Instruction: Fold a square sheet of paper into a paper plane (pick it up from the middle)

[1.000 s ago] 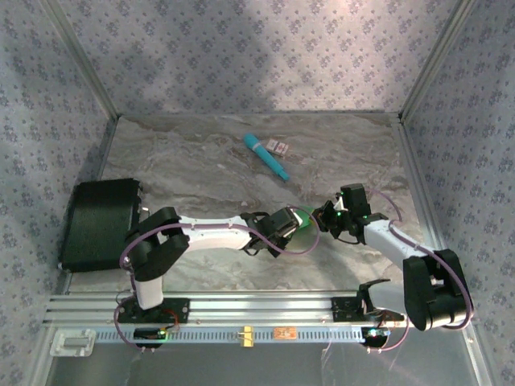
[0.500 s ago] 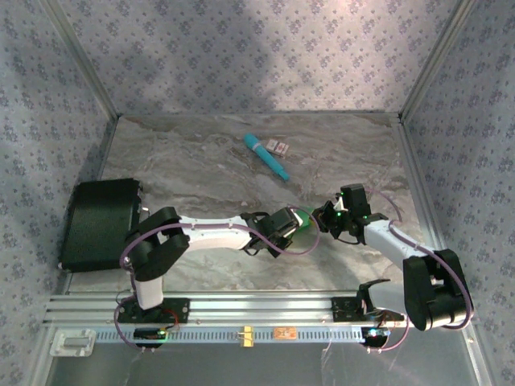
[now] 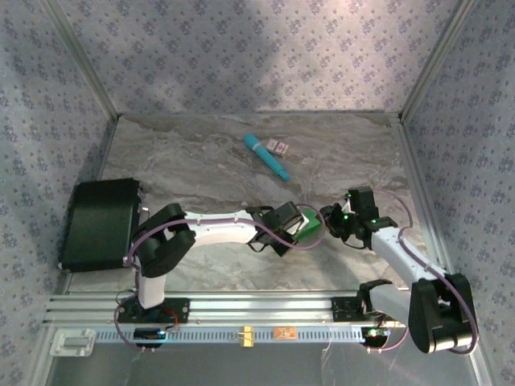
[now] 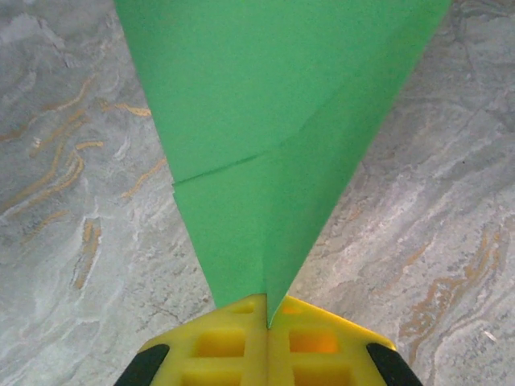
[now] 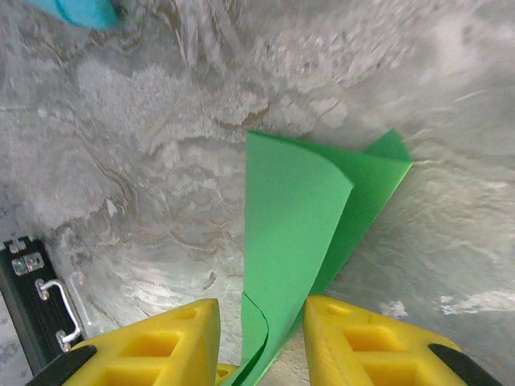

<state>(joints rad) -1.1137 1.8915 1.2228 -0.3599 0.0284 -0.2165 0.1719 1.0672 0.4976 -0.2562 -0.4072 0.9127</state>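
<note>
The square sheet of paper (image 4: 273,121), creased into a narrowing wedge, has its point pinched in your left hand (image 4: 267,310). That hand's yellow fingers (image 4: 217,346) are pressed together on it. The green sheet fans out ahead of them, over the marbled table (image 4: 72,161).

Your right hand (image 5: 261,310) faces it from the other side. Its fingers are spread, with the sheet's edge lying loose between them and nothing clamped. Ahead of that hand the layers bow apart, and one edge curls just inside the gap.

So I judge that one small pinch at the narrow tip carries the whole sheet.

- **Slip or pivot:** swing or tilt your left hand quickly and the thin paper could turn in the grip or slide out.
- **Lost fold:** with the right hand letting the layers stand free, they may spring wider and the fold could lose its line.
- **Bad re-grip:** close the right hand where it is and it may catch only one layer, or crush that curl into a stray crease.

Square the layers before you grip again.
</note>
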